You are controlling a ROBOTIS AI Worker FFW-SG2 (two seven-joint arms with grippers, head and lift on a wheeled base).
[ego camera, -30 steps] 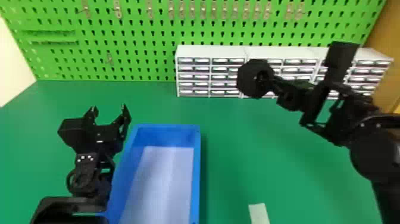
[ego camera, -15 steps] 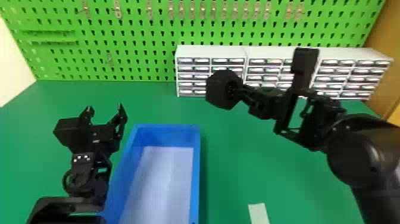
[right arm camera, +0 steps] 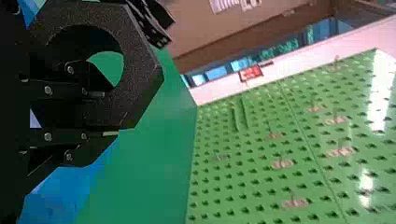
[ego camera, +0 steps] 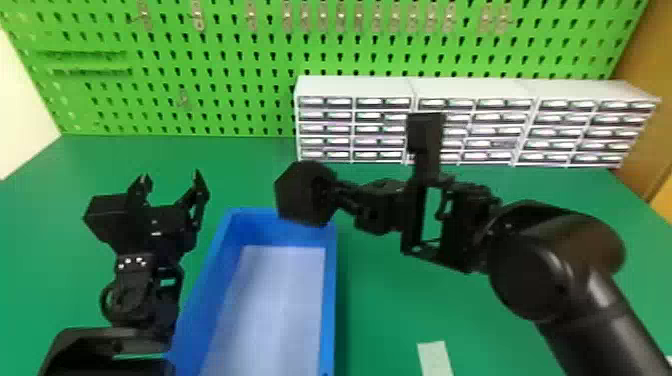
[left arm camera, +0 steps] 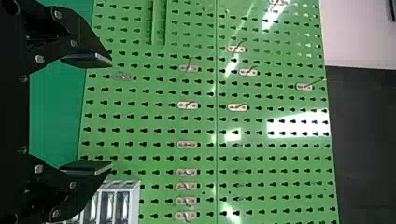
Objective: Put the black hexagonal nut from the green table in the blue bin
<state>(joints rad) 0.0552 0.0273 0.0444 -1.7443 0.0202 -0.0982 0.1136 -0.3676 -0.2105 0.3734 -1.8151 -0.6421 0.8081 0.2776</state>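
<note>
- As I look through the head view, its middle as my clock's centre, the black hexagonal nut (ego camera: 295,195) is just off the hub toward 9 o'clock.
- My right gripper (ego camera: 334,194) has the nut held, with the arm coming in from 4 to 5 o'clock; in the right wrist view I see the two fingers (right arm camera: 51,136) close together on one side of its ring.
- The blue bin (ego camera: 330,300) lies toward 7 o'clock on the green table (ego camera: 240,170), and from here the nut overlaps its far rim; I can't tell how high the nut is above it.
- My left gripper (ego camera: 171,175) is at 9 o'clock, empty, its fingers wide apart.
- White drawers (ego camera: 355,86) stand at 1 to 2 o'clock, before the green pegboard (ego camera: 225,45) at 12.
- A white slip (ego camera: 435,357) lies at 5 o'clock.
</note>
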